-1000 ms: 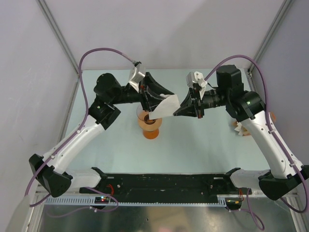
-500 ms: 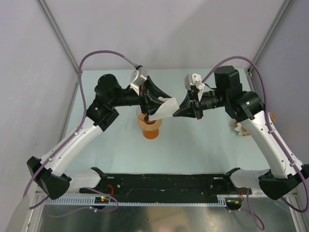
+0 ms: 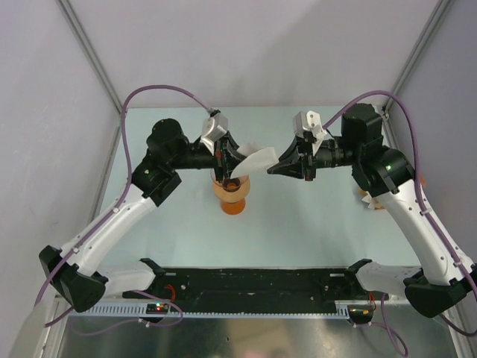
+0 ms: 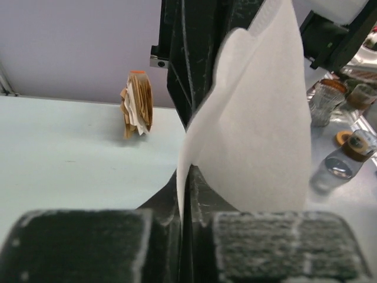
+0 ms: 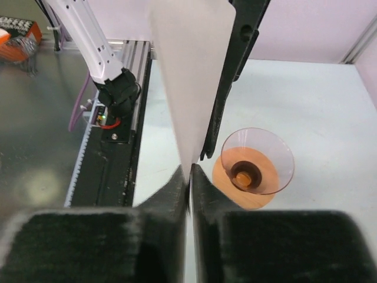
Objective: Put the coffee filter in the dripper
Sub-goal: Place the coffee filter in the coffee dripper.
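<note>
The white paper coffee filter (image 3: 256, 157) hangs in the air between both grippers, just above and behind the dripper (image 3: 232, 191). My left gripper (image 3: 232, 159) is shut on the filter's left edge; the filter (image 4: 259, 118) fills the middle-right part of its wrist view. My right gripper (image 3: 271, 168) is shut on the opposite edge of the filter (image 5: 191, 76). The dripper (image 5: 257, 165), a clear cone on an orange base, stands upright and empty on the table, below and to the right of the filter in the right wrist view.
A tan-and-white stack of paper fans (image 4: 138, 105) stands at the table's right side, partly hidden behind the right arm (image 3: 365, 198). A black rail (image 3: 253, 283) runs along the near edge. Cups and bottles (image 4: 344, 147) sit off the table.
The filter has shifted slightly. The left gripper has turned with it, and the right arm's wrist has drawn back to the right.
</note>
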Controlling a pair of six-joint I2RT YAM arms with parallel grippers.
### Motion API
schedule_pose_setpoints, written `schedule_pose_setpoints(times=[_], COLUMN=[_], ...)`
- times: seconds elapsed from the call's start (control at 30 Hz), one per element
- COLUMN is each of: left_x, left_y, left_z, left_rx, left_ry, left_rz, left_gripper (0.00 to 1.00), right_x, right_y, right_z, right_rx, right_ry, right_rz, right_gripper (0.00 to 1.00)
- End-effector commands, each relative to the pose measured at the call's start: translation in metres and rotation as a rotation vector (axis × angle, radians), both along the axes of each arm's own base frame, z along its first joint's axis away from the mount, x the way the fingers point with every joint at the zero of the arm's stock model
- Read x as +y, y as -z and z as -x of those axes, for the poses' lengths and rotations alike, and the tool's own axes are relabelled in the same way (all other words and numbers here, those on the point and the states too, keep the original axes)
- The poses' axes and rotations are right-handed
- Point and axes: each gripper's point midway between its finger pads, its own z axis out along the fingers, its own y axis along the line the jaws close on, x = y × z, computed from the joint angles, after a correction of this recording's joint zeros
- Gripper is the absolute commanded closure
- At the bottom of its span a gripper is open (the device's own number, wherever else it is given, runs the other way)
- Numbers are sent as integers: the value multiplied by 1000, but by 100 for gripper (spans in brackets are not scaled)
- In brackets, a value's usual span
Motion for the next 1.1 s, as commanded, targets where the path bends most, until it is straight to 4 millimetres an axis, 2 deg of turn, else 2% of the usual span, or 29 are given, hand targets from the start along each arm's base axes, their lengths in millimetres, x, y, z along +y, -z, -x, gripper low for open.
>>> schedule_pose_setpoints(times=[0.0, 0.07, 0.1, 0.13, 0.2, 0.3, 0.47, 0.53, 0.67, 0.7, 0.77, 0.9, 0.97, 1.07], left_x=[9, 10, 11, 12, 14, 16, 17, 17, 16, 16, 17, 21, 23, 26], left_y=[-6, 1, 4, 8, 15, 25, 35, 36, 35, 34, 31, 30, 32, 35], left_z=[2, 2, 2, 1, -1, -8, -21, -23, -21, -22, -25, -41, -44, -49], left_rx=[-85, -97, -106, -119, -152, -180, -214, -225, -227, -220, -185, -1, 92, 241], left_ry=[-9, -10, -9, -15, -28, -55, -105, -110, -112, -117, -148, -262, -280, -302], left_rz=[8, -20, -34, -47, -74, -113, -170, -184, -194, -194, -194, -193, -187, -172], left_gripper=[98, 99, 100, 100, 100, 100, 100, 100, 100, 98, 87, 64, 56, 51], right_x=[-2, -3, -3, -4, -4, -4, -1, 1, 4, 4, 4, 5, 4, 3], right_y=[-14, -15, -18, -19, -23, -25, -17, -11, -3, -3, -3, -11, -13, -15], right_z=[3, 4, 5, 4, 3, 4, 3, 0, -8, -9, -11, -15, -18, -23], right_rx=[-46, -45, -47, -51, -67, -104, -170, -187, -220, -228, -244, -280, -291, -312], right_ry=[4, 10, 14, 22, 36, 46, 65, 72, 94, 98, 107, 137, 158, 186], right_rz=[-25, -16, -14, -10, -3, 23, 83, 107, 148, 153, 156, 135, 126, 110], right_gripper=[78, 56, 49, 44, 42, 46, 58, 66, 87, 94, 98, 100, 100, 100])
